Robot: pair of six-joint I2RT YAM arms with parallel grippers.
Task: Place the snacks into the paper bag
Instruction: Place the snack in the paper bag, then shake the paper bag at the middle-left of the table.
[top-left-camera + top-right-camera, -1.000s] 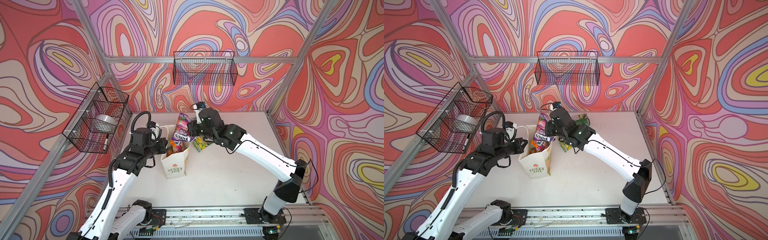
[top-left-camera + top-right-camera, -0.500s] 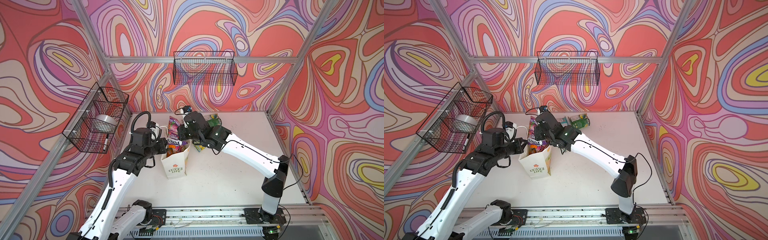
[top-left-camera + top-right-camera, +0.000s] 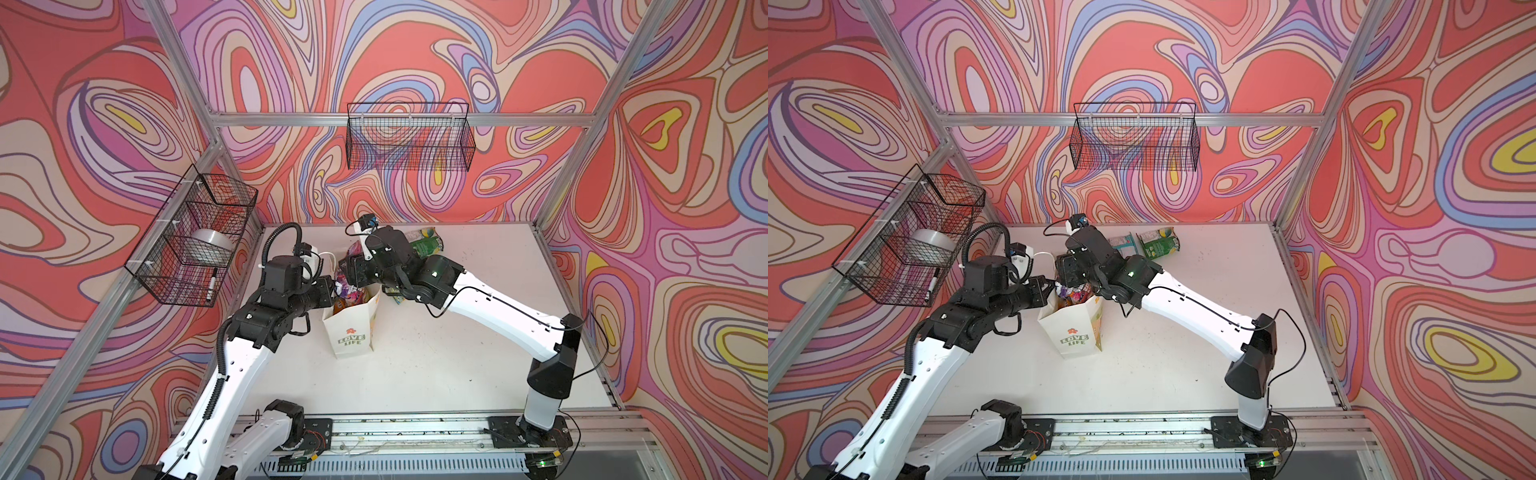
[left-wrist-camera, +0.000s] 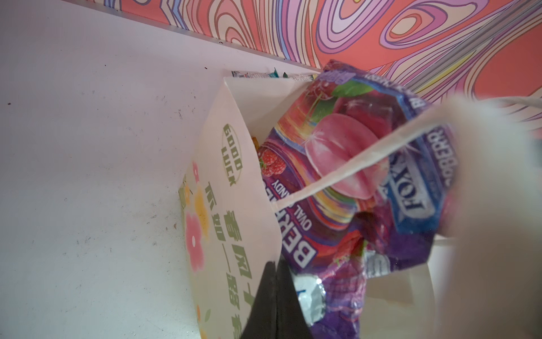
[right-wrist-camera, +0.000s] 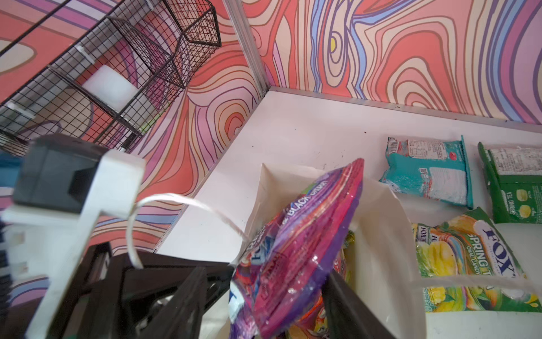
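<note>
The left fingers (image 3: 1049, 286) are pressed together on the 9 o'clock rim of the paper bag (image 3: 351, 337). This stiff, flat-sided white bag stands upright just toward 9 o'clock of the middle of the surface (image 3: 436, 374). The right fingers (image 5: 349, 305) are spread over its mouth. A glossy, crinkled purple packet (image 5: 299, 249) stands between them, its lower end in the bag; whether they touch it I cannot tell. Toward 1 o'clock lie a teal packet (image 5: 425, 179) and a green packet (image 5: 513, 190). A yellow-green packet (image 5: 469, 264) lies just beside the bag.
</note>
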